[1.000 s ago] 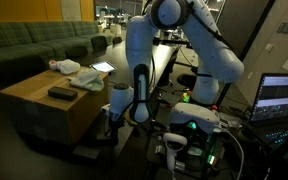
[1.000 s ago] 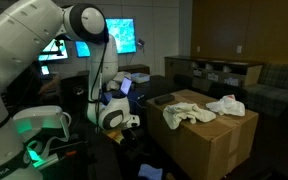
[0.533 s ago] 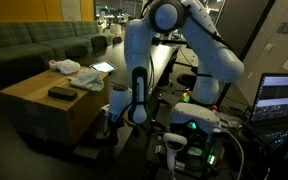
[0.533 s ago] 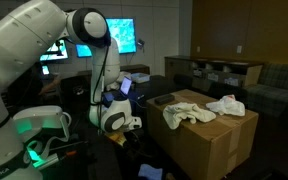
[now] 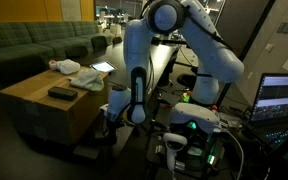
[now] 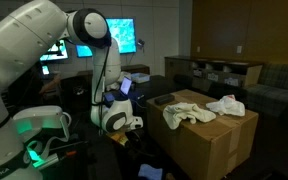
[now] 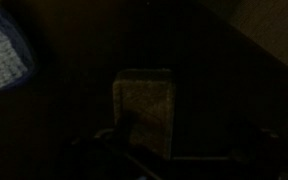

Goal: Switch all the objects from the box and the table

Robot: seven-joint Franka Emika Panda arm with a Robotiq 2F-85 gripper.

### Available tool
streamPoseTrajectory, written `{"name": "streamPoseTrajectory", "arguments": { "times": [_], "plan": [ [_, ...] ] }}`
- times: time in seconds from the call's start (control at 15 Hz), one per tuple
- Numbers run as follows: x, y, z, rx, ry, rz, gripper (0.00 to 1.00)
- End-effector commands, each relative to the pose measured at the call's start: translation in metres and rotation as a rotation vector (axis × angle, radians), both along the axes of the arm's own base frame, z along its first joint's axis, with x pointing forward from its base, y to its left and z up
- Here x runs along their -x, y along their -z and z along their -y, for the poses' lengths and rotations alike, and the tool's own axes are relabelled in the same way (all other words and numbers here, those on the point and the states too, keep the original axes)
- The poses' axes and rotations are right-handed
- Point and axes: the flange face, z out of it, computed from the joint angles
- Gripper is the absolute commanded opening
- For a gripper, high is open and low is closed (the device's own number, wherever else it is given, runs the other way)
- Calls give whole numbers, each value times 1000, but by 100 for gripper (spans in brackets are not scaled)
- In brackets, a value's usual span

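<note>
A large cardboard box (image 5: pixel 29 108) stands beside the arm and also shows in the other exterior view (image 6: pixel 212 140). On its top lie a black flat object (image 5: pixel 61 93), a white cloth (image 5: pixel 85 78) and a second white cloth (image 5: pixel 64 66). The cloths also show as a beige one (image 6: pixel 187 111) and a white one (image 6: pixel 226 105). My gripper (image 5: pixel 111 128) hangs low beside the box, near the table top, also seen in the other exterior view (image 6: pixel 125 138). The wrist view is very dark, with a pale square object (image 7: pixel 144 105) below the gripper. The jaws are too dark to read.
A green sofa (image 5: pixel 29 45) stands behind the box. A laptop (image 5: pixel 282 97) and the lit robot base (image 5: pixel 194 122) are on the far side of the arm. Monitors (image 6: pixel 119 35) glow behind the arm. A shelf (image 6: pixel 224 72) lines the back wall.
</note>
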Motion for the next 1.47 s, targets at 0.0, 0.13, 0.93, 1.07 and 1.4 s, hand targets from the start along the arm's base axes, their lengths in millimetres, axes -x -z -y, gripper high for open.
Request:
{"name": "streamPoseTrajectory", "arguments": {
  "times": [0.0,0.13,0.93,1.07,1.4],
  "plan": [
    [-7,-1,0,1,-12,33,100],
    [-8,-5,0,-2,-13,38,100],
    [-13,-10,2,5,-50,85,100],
    [-15,-8,5,8,-57,89,100],
    [-20,-4,15,3,-63,66,100]
  ]
}}
